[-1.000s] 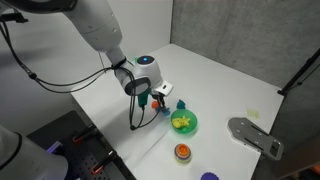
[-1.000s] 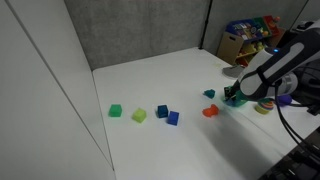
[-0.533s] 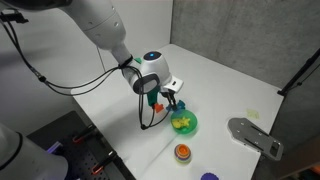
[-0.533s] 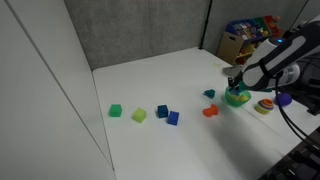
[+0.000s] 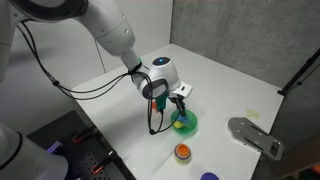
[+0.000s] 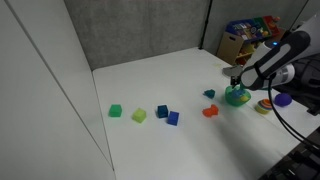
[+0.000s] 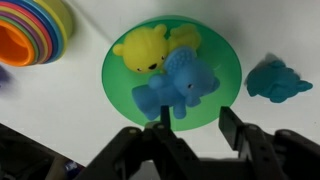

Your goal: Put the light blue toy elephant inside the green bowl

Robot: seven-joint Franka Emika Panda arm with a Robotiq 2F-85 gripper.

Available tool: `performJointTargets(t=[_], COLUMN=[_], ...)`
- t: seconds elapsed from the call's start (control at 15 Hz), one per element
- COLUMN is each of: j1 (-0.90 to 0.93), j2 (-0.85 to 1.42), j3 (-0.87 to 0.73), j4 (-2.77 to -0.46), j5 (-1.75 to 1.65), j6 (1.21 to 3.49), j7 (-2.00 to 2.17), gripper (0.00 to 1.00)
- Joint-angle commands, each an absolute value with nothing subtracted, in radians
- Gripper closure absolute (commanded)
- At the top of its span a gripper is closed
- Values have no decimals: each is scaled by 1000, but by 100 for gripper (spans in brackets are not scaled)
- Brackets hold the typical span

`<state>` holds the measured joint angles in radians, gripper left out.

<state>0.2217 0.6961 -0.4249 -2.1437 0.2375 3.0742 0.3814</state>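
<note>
The green bowl [image 7: 226, 55] fills the middle of the wrist view. The light blue toy elephant [image 7: 182, 84] lies in it beside a yellow toy animal [image 7: 145, 48]. My gripper [image 7: 197, 116] hangs just above the bowl's near rim with its jaws apart. The left fingertip [image 7: 165, 116] overlaps one of the elephant's legs; nothing sits between the fingers. In both exterior views the gripper [image 5: 180, 103] [image 6: 237, 85] is directly over the bowl [image 5: 191, 125] [image 6: 239, 99], with the elephant still visible.
A darker teal figure [image 7: 278, 78] stands just outside the bowl. Stacked rainbow cups [image 7: 30, 30] sit to the other side. A purple round piece [image 5: 182, 152] and a grey object [image 5: 255, 135] lie near the table edge. Several coloured cubes [image 6: 162, 111] lie further off.
The arm has swung over the table from beside the bowl to directly above it.
</note>
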Motion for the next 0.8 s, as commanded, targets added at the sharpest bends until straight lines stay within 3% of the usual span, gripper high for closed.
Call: performJointTargets(t=[0.0,0.13,0.73], j1=[240,220,111], j2=[671,626,363], j3=[-440,-410,-259], j4=[-2130,-2143,-2233], j5=[206,187,70], j6=[2989,2943,2706], j7=[396,370,279], gripper=[13,1,0])
